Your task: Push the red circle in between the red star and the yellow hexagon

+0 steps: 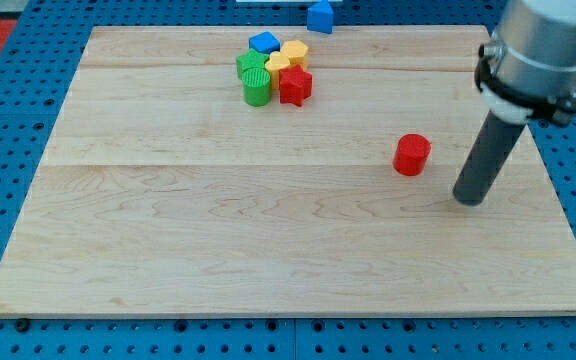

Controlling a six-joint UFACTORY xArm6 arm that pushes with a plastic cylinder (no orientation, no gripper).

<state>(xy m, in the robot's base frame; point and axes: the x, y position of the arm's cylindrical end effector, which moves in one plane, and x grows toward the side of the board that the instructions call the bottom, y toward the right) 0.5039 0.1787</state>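
**Ann:** Camera view had my tip (470, 198) planted on the wooden board (268, 250), just to the view's right of the red circle (411, 155) and slightly lower, not touching it. No pincer on this rig, only a bare rod, so nothing released or clenched.

**Bo:** And the target?

**Ann:** Well apart, up at the view's top left: red star (295, 86) packed against a yellow hexagon (293, 50), with a second yellow block (277, 64), a blue block (264, 42) and two green ones (255, 78).

**Bo:** Risks?

**Ann:** A round block could have rolled off the rod on an off-centre shove. The gap looked almost closed, so arriving hard might have scattered the cluster. Another blue block (319, 16) sat on the board's far edge.

**Bo:** Any writing?

**Ann:** None readable; the yellow shapes were probably too small to be sure of.
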